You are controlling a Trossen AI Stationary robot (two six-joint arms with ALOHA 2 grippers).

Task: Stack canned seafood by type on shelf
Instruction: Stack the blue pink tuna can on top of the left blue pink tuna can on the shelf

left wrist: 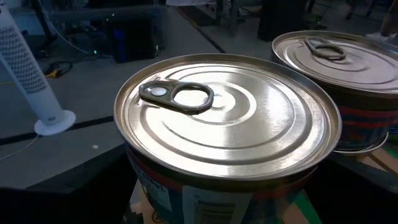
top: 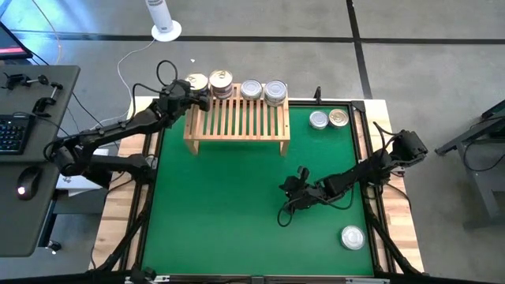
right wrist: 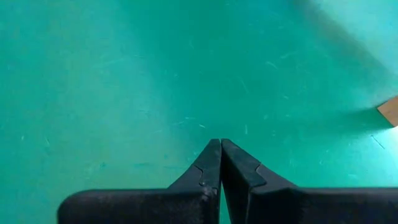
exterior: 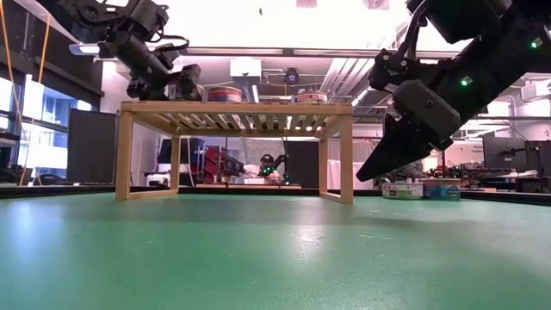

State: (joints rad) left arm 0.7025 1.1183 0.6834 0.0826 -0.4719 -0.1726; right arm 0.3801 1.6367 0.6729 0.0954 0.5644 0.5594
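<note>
- No readable text showing anywhere.
- Nearest tin (left wrist: 227, 127) in the left wrist view is carrying a printed side label, but the print is too blurred to make out.
- Lids are showing only stamped rings and a pull tab (left wrist: 176, 97), no lettering.
- Boxes (exterior: 422, 189) in the room behind are showing print, but it's too small to read.

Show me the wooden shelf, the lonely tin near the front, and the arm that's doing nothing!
shelf (top: 237, 120): high view, middle of its slatted top.
lone tin (top: 353, 237): high view, its silver lid.
right gripper (top: 286, 214): high view, fingertips, shut.
</note>
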